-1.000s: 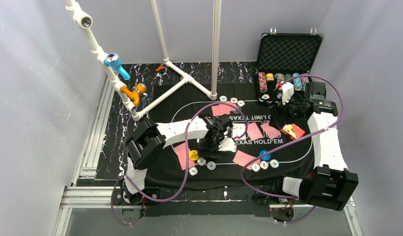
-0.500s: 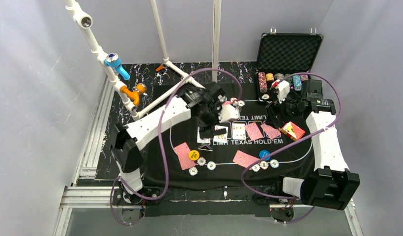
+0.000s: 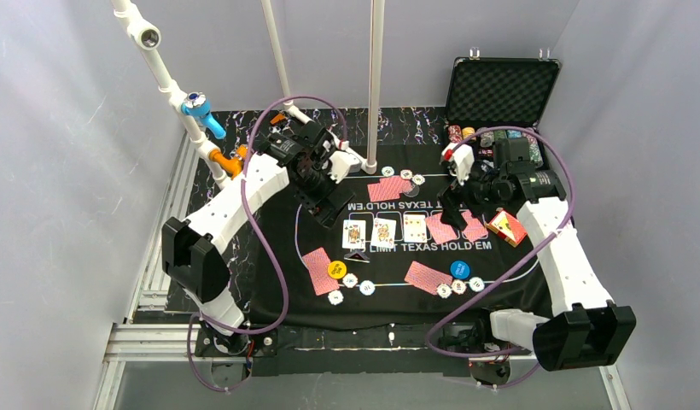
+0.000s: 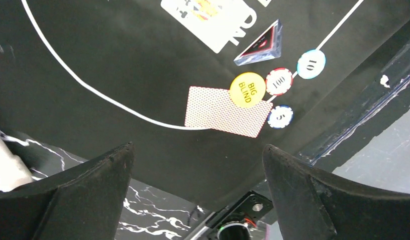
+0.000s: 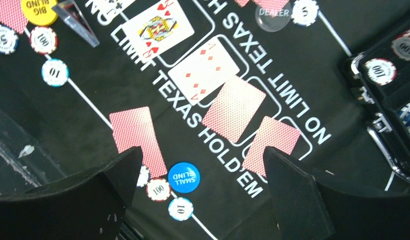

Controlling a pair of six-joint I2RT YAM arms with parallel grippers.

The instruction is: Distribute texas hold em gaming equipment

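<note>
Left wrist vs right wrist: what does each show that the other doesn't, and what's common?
Left wrist only: the whole face-down card, which the right wrist clips at its frame edge.
Right wrist only: SMALL BLIND button, DEALER button, a face-up diamonds card, and the case holding chips.
Both: BIG BLIND button, the 100 chip and 10 chip beside it, and the clear wedge.

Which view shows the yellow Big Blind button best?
Left wrist: the yellow button lies whole, its lettering readable, at the corner of a red-backed card. Right wrist cuts the button off at the frame's top edge. Top external shows it only as a small yellow dot.
</note>
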